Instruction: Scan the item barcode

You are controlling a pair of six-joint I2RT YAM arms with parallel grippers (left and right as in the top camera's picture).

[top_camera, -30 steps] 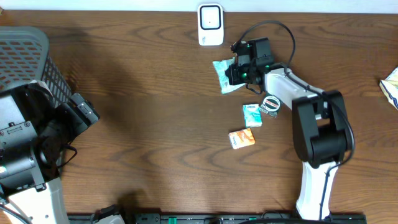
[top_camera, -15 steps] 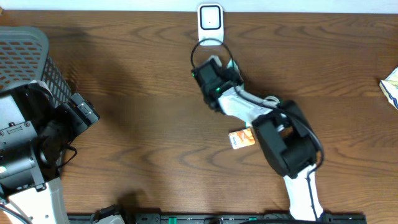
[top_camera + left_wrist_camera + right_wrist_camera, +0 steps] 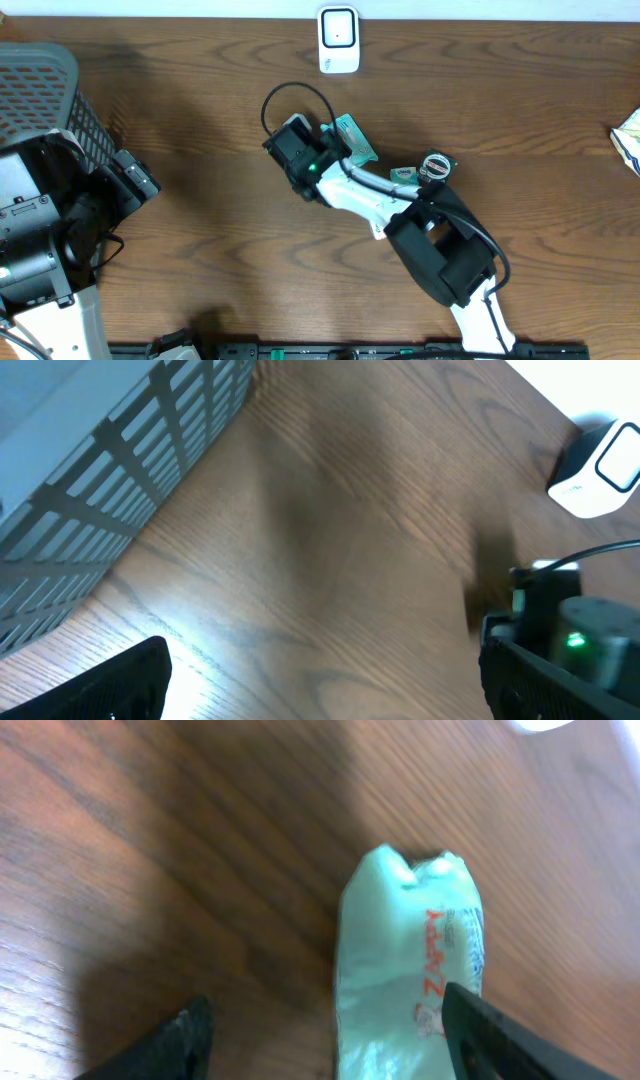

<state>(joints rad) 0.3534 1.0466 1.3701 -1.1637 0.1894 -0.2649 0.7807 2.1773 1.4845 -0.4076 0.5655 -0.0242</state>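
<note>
Plainly, the right gripper [image 3: 322, 1005] stands with its jaws well apart and has hold of nothing. In the right wrist view its two dark fingers [image 3: 185, 1042] frame the bottom corners. A teal packet [image 3: 410, 955] lies between them, close against the finger on the picture's right, with bare wood showing between it and the other finger. The packet is pale teal plastic with red lettering along one side and a crimped end pointing away from the camera. Whether it lies flat on the table I cannot tell.

From overhead, that gripper sits near the middle of the brown wooden table [image 3: 200, 110], and the packet is just beside the wrist on the scanner's side. The white scanner [image 3: 339, 40] stands at the far edge, apart from the packet with open wood between them. Beside the right arm's forearm lies a small round object with a dark rim [image 3: 436, 166], and a second small teal packet [image 3: 403, 175] shows partly from under the arm. Another wrapper [image 3: 628, 138] lies at the table's right edge.

Far to the left, the left gripper [image 3: 318, 665] is spread wide with only wood between its fingers. It sits close to a grey mesh basket [image 3: 50, 75] in the table's corner, well apart from the packet.
</note>
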